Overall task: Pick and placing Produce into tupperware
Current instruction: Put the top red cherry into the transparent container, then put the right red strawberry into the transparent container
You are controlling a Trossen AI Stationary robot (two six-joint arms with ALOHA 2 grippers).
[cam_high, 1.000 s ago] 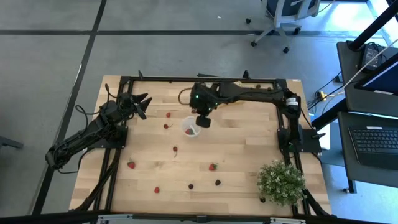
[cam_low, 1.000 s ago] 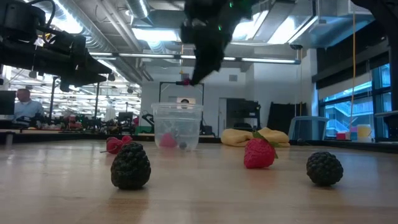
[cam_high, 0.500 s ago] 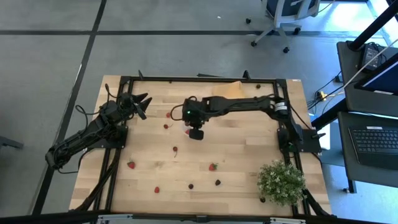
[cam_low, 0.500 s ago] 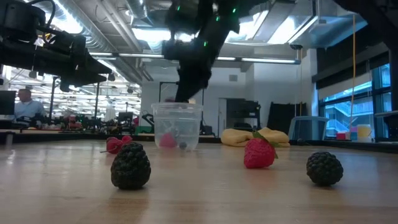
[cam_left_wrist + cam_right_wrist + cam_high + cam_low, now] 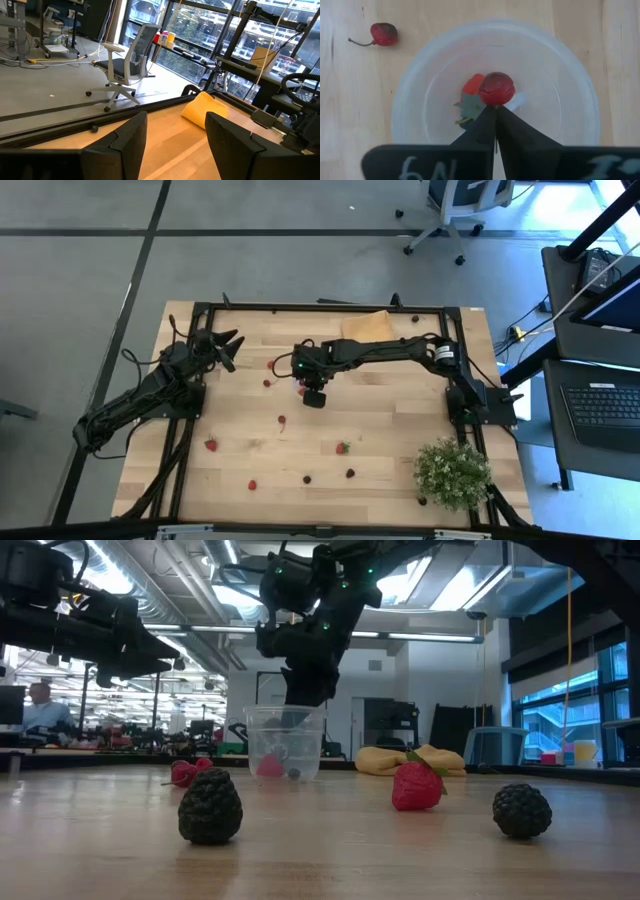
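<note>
translucent-white tub (image 5: 495,115), dark red cherry (image 5: 496,88), yellow cloth (image 5: 204,108), black berries (image 5: 210,806)

A: What does the left arm (image 5: 140,398) at centre left of the overhead frame look like?
B: Matte black jointed links with a loose black cable looping beside them.
A: And the right arm (image 5: 385,350), upper centre?
B: Black too, with a green indicator light near its wrist and white painted characters on the tool (image 5: 495,131).

A folded orange-yellow cloth (image 5: 367,325) lies at the far edge of the wooden bench (image 5: 400,430). A bushy green plant with white flowers (image 5: 452,473) stands at one near corner. Beyond the bench, an office chair (image 5: 126,62) and a laptop (image 5: 604,407) on a side desk.
</note>
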